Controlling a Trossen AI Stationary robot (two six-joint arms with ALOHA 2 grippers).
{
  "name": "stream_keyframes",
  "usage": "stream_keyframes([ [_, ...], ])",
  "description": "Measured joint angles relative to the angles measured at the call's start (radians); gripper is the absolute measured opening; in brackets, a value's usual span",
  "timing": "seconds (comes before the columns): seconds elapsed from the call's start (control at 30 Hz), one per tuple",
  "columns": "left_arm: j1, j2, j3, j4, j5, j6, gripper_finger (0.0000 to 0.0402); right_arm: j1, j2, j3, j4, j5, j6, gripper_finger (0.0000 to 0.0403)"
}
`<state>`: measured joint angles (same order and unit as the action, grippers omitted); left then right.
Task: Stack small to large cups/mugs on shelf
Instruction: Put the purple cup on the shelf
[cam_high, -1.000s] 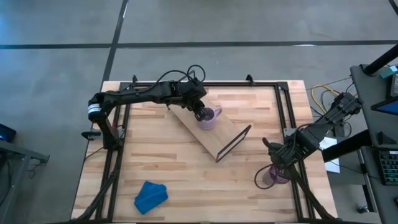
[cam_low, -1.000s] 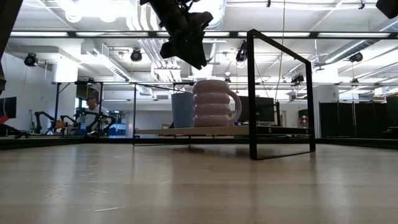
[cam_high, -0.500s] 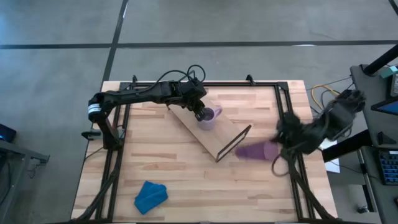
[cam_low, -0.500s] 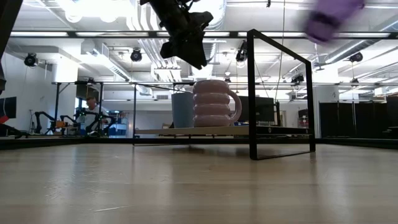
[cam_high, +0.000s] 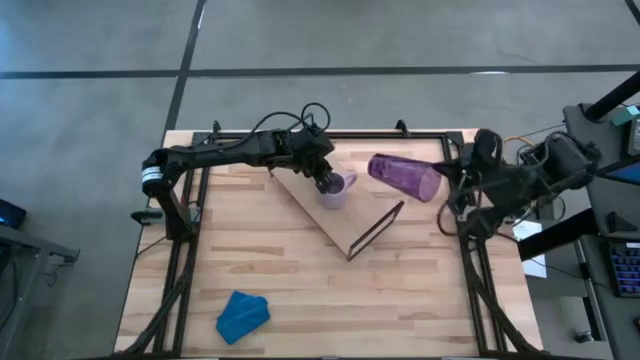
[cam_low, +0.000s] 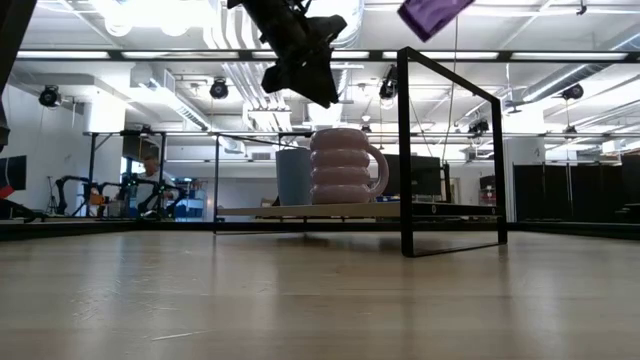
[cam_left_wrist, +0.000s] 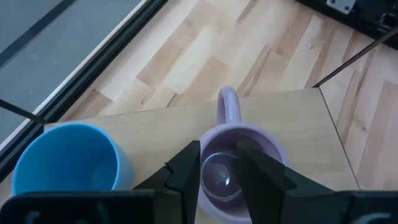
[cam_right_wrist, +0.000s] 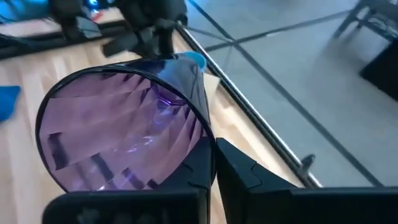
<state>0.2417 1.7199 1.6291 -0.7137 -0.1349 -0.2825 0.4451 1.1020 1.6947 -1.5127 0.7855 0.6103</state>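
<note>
Here the wooden tabletop (cam_high: 300, 270) carries the shelf (cam_high: 305, 200), a light board lying diagonally across its middle with a black wire-frame leg (cam_high: 376, 230) at the end nearer the right arm. In the low view that leg (cam_low: 450, 150) stands as a tall black rectangle in front of the cups.

The dark-purple cup (cam_high: 405, 177) is the largest of the three. It hangs in the air above the table's far right part, tipped on its side with the base toward the shelf, clear of the board. The right gripper (cam_high: 447, 186) has it by the rim: in the right wrist view the two dark fingers (cam_right_wrist: 239, 171) pinch the cup's wall (cam_right_wrist: 118, 130) close together, one inside and one outside. The cup is translucent, with faceted, ribbed sides.

The pale-lilac mug (cam_high: 335, 188) stands upright on the shelf, near its middle. It has bulging rings stacked up its body (cam_low: 342, 166) and a loop handle. The left gripper (cam_high: 322, 180) sits right over its mouth. In the left wrist view the fingers (cam_left_wrist: 189, 171) are a little apart and straddle the near rim of the mug (cam_left_wrist: 236, 155); whether they press it I cannot tell.

The light-blue cup (cam_left_wrist: 65, 158) stands upright on the shelf just beside the mug, plain and smooth-walled.

A crumpled blue cloth (cam_high: 242, 313) lies near the table's front left corner, well apart.
</note>
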Motion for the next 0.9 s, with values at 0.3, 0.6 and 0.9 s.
stream_keyframes([
  [0.3,0.001,-0.013,0.014,-0.005,-0.025,0.01,0.0089,-0.244,0.036,0.0,0.097,-0.331,-0.183,0.0009],
  [0.6,0.004,-0.107,0.013,-0.023,-0.072,0.032,0.0088,-0.506,0.181,0.027,0.112,-0.587,-0.347,0.0009],
  [0.9,0.005,-0.184,-0.001,-0.103,-0.169,0.033,0.0088,-0.638,0.369,0.138,0.035,-0.744,-0.414,0.0009],
])
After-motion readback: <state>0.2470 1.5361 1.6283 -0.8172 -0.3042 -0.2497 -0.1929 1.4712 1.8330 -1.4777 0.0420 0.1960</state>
